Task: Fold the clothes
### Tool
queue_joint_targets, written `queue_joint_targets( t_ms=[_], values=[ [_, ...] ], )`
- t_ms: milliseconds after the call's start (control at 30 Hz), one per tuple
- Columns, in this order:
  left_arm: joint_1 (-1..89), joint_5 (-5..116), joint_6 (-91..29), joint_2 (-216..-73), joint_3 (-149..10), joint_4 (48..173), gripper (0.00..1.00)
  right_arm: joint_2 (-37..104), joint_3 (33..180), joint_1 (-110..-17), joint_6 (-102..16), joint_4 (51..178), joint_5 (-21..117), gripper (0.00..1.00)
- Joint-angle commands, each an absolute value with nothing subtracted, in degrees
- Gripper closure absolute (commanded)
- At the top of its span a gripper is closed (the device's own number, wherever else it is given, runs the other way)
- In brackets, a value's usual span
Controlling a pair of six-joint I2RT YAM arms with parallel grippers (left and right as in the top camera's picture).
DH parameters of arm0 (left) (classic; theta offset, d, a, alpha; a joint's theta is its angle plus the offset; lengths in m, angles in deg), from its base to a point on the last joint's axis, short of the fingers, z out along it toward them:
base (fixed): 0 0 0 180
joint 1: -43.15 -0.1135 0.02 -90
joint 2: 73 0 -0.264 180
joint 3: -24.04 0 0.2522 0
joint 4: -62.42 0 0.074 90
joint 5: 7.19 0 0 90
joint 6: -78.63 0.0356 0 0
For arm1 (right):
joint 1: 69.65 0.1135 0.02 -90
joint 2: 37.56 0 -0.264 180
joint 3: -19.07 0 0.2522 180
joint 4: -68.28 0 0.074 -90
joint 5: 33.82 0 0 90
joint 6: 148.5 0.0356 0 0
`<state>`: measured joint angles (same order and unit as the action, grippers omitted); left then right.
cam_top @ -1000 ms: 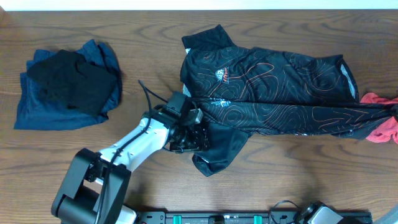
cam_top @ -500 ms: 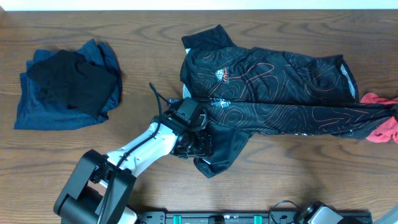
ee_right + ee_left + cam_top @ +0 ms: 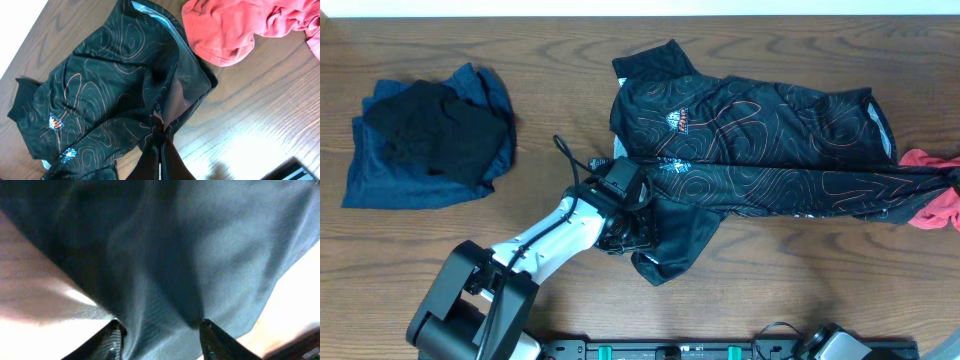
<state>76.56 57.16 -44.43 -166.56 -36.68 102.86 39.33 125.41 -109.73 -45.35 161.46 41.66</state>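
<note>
The black sports shirt (image 3: 760,140) with orange contour lines lies spread across the middle and right of the table. My left gripper (image 3: 632,228) presses down on its lower left sleeve. In the left wrist view its jaws (image 3: 160,332) stand apart with dark fabric (image 3: 175,255) bulging between them. My right gripper (image 3: 159,134) is shut on a pinched fold of the shirt (image 3: 100,100). In the overhead view that hem is drawn to a point at the right edge, and the gripper itself is out of the picture.
A red garment (image 3: 932,205) lies bunched at the right edge under the shirt's hem; it also shows in the right wrist view (image 3: 235,30). A blue garment (image 3: 380,175) with a black garment (image 3: 435,130) on top sits at the far left. The wooden table (image 3: 770,280) is bare along the front.
My left gripper was already on the sleeve and has moved only slightly while closing. The rest of the shirt and my right gripper have not visibly moved.
</note>
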Motion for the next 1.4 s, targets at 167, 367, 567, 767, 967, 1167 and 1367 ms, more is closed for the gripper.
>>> queue_joint_targets(
  t_ms=[167,367,567,767,967,1167,1367],
  values=[
    [79.6,58.7,-46.2,-167.3,-35.7,102.0,0.54,39.5,125.7,-110.1,-45.9,161.4,42.0,0.99],
    [79.6,58.9,-46.2,-167.3,-35.7,102.0,0.86,39.5,125.7,-110.1,-45.9,161.5,42.0,0.99],
    [79.6,58.6,-46.1,-166.8,-35.7,102.0,0.94,39.5,125.7,-110.1,-45.9,161.6,42.0,0.99],
    [76.3,57.6,-41.0,-160.3,-38.2,104.8,0.94,39.5,125.7,-110.1,-45.9,161.6,42.0,0.99],
    [68.8,55.7,-36.4,-148.6,-43.8,107.7,0.94,39.5,125.7,-110.1,-45.9,161.7,41.7,0.99],
    [61.9,54.7,-35.5,-138.7,-50.5,110.3,0.94,37.8,125.7,-110.1,-45.9,161.7,40.0,0.99],
    [56.0,54.7,-31.6,-132.1,-64.0,117.2,0.94,34.6,126.5,-110.1,-45.9,161.6,37.7,0.99]
  ],
)
